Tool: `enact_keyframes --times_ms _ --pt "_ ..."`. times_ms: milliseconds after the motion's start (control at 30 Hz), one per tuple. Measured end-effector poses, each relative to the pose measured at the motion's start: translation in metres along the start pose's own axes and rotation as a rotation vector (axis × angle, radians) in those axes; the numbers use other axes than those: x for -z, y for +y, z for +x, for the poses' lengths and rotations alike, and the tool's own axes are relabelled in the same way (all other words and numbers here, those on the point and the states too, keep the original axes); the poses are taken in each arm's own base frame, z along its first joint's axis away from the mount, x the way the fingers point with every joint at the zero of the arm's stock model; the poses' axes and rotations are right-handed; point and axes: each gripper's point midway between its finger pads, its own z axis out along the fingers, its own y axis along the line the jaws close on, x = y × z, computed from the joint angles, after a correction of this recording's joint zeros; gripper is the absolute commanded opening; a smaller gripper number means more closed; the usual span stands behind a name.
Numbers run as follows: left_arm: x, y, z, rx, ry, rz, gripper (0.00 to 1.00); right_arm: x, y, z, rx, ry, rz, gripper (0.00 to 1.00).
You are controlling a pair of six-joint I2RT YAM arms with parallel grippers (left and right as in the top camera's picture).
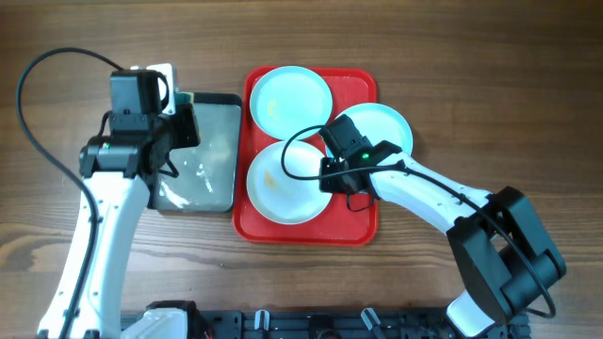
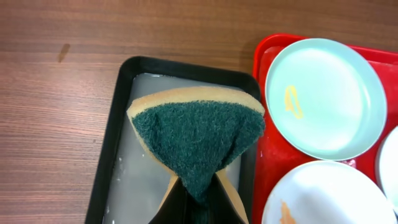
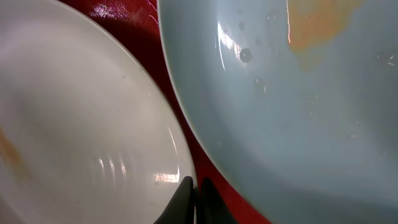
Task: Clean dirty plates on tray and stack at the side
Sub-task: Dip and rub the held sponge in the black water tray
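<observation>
Sponge (image 2: 196, 140) first: soft, green scouring face up, it is folded into a wedge where the left gripper (image 2: 200, 198) pinches its 6 o'clock corner. It hangs above the black tray (image 2: 109, 149), which holds a wet grey film. It will likely flex and drip rather than push stiffly.

Next comes the red tray (image 1: 301, 231) with all three plates on it. A mint plate (image 1: 290, 97) sits at 12 o'clock, a whiter plate (image 1: 283, 184) at 7 o'clock, and a second mint plate (image 1: 386, 127) at 3 o'clock, overhanging the tray's rim. They look rigid, glossy and light, so I judge them slippery when wet and liable to chip. The thin raised rim is the only real hold, and the overhanging one offers the easiest edge.

The right gripper (image 3: 196, 193) has its fingers pressed together, with the whiter plate's rim between them. It is low over the red strip between the whiter plate and the 3 o'clock plate.

How firmly those fingertips hold the white rim I cannot tell. From overhead the arm hides the sponge, and both wrist views crop their fingers at 6 o'clock. The yellowish smears are partly cut off.
</observation>
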Motion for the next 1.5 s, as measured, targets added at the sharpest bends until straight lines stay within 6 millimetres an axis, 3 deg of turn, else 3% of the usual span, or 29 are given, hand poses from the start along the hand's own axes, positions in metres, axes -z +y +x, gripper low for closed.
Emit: enact_keyframes --times_ms 433,967,1233,1500 --pt "0.002 0.001 0.009 -0.005 0.034 -0.004 0.04 0.000 0.001 0.001 0.000 0.005 -0.006 0.04" --pt "-0.020 0.003 0.028 -0.018 0.135 -0.015 0.04 0.000 0.002 0.002 0.000 0.009 -0.012 0.04" --pt "-0.021 -0.014 0.031 -0.156 0.147 0.095 0.04 0.000 0.002 0.002 -0.003 0.009 -0.011 0.04" --pt "-0.035 -0.012 0.039 -0.175 0.194 0.087 0.04 0.000 0.002 0.002 -0.004 0.009 -0.011 0.05"
